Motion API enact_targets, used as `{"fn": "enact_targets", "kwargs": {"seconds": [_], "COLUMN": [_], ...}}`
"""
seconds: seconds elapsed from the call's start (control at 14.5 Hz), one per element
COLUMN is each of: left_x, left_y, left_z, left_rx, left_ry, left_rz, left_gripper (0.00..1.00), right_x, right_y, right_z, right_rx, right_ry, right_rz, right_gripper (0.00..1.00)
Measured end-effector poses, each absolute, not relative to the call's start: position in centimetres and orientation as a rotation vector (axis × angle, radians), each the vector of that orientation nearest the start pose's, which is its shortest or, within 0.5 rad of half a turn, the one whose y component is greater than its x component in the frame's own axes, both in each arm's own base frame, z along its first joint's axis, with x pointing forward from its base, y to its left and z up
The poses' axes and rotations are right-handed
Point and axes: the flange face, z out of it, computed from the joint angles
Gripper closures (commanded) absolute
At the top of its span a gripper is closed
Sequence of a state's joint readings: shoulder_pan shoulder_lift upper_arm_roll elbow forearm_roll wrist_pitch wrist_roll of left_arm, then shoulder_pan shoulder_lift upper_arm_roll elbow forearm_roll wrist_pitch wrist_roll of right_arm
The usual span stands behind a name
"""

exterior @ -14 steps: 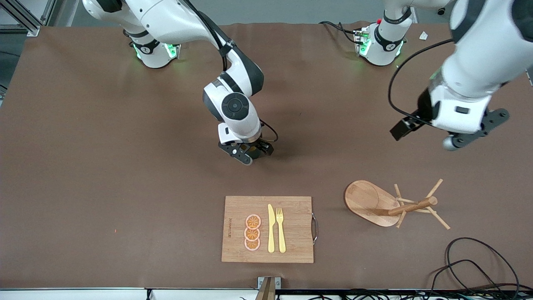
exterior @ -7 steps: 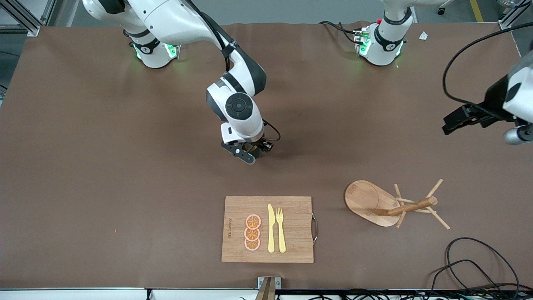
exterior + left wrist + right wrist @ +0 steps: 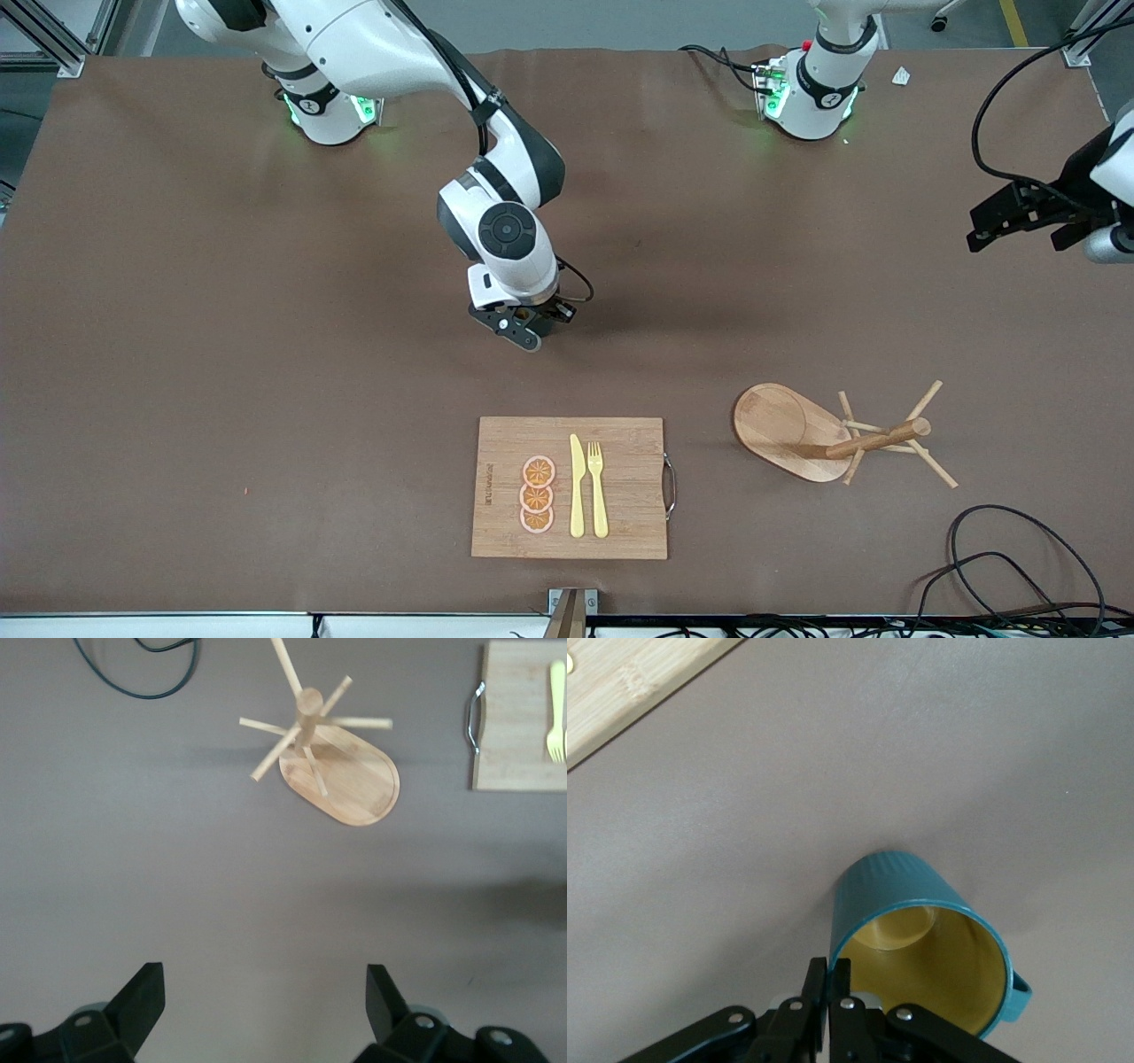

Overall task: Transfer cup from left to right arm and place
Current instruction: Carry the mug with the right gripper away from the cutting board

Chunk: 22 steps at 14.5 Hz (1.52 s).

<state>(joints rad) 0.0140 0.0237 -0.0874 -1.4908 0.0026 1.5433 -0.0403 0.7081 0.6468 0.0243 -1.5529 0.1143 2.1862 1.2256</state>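
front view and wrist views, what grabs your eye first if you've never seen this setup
First the right gripper, low over the middle of the brown table, its fingers pinching the rim of a ribbed dark teal mug with a golden-tan inside. Next the bamboo cutting board nearest the front camera, carrying orange slices and yellow plastic cutlery. The left gripper hangs open and empty toward its end, above the wooden peg stand.

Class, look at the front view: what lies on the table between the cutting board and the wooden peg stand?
Nothing: in the front view the brown table is bare between the cutting board, its metal handle toward the stand, and the wooden peg stand.
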Motion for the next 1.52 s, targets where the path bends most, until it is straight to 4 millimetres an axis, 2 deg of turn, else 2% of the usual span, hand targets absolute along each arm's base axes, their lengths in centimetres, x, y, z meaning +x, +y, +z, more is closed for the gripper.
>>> {"fn": "enact_targets", "kwargs": {"seconds": [0.14,0.28,0.41,0.48,0.62,0.76,0.83,1.03,1.17,1.31,1.52], "left_x": [54.3,52.8,52.1,52.1,52.2,52.3,52.3,52.3,52.2,52.0,51.9], "left_y": [-5.5,-6.8,-7.0,-6.8,-6.4,-6.0,-5.9,-5.9,-6.3,-7.0,-7.5], "left_z": [64.8,64.9,64.9,64.8,64.7,64.4,64.2,64.1,64.1,64.1,64.1], "left_rx": [-3.135,-3.127,-3.123,-3.123,-3.124,-3.124,-3.124,-3.127,-3.123,-3.117,-3.117], "left_ry": [0.116,0.151,0.154,0.15,0.138,0.127,0.117,0.005,-0.149,-0.207,-0.193], "left_rz": [-0.044,-0.038,-0.034,-0.034,-0.029,-0.018,-0.013,-0.008,-0.006,0.011,0.012], "left_gripper": [0.0,0.0,0.0,0.0,0.0,0.0,0.0,0.0,0.0,0.0,0.0], "right_x": [52.4,53.6,56.1,57.8,61.4,64.7,66.0,68.6,69.0,69.1,69.0], "right_y": [46.9,45.8,43.3,41.4,35.9,29.0,25.5,16.2,10.9,6.7,2.4], "right_z": [26.9,27.4,28.9,30.2,33.2,35.7,36.3,35.9,34.9,34.0,32.8], "right_rx": [-2.978,-2.998,-3.037,-3.057,-3.08,-3.092,-3.099,-3.126,-3.142,-3.147,-3.144], "right_ry": [0.817,0.764,0.689,0.641,0.522,0.412,0.367,0.231,0.152,0.091,0.014], "right_rz": [0.143,0.111,0.037,0.002,-0.039,-0.064,-0.07,-0.048,0.012,0.076,0.125], "right_gripper": [1.0,1.0,1.0,1.0,1.0,1.0,1.0,1.0,1.0,1.0,1.0]}}
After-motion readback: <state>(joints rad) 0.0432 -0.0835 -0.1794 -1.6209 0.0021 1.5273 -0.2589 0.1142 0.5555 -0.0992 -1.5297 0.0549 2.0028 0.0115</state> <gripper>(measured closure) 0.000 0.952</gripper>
